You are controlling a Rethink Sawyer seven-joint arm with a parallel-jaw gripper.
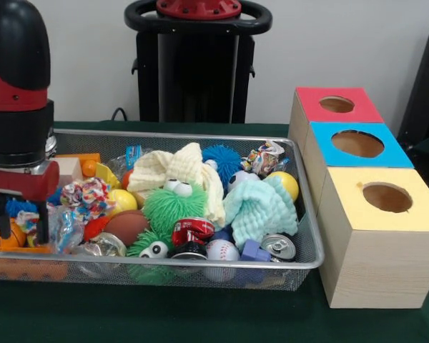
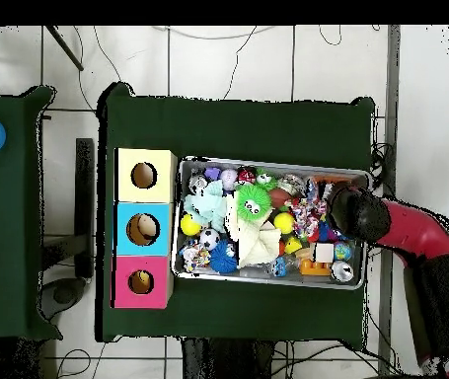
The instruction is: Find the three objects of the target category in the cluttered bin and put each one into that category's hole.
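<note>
The wire mesh bin (image 1: pixel 300 261) sits on the green desk (image 1: pixel 200 314), packed so full that most things in it are half buried. At the bin's left end in the front view, the gripper (image 1: pixel 21 214) hangs low over the clutter; two dark fingers (image 1: pixel 1 214) point down from a red bar, and their tips show in front of the toys, standing wide apart. From overhead the arm's black wrist covers that end of the bin and hides the gripper altogether.

Near the bin's middle lies a green fuzzy toy with googly eyes (image 1: pixel 173 204), partly on top of a cream knitted cloth (image 1: pixel 179 168). Beside it a pale mint cloth (image 1: pixel 257 207) covers whatever is beneath. Along the bin's front wall are a crushed red can (image 1: pixel 192 230), a baseball (image 1: pixel 222 251) and a silver can top (image 1: pixel 278 246). A brown football (image 1: pixel 126 225) shows only its upper side. An orange basketball (image 1: pixel 3 234) at the bin's left end is cut by the picture's edge and crossed by the gripper.

Just beside the bin's other end stand three wooden boxes, each with a round hole: yellow-topped (image 1: pixel 382 196), blue-topped (image 1: pixel 357 145), red-topped (image 1: pixel 336 104). Their insides show tan wood.
</note>
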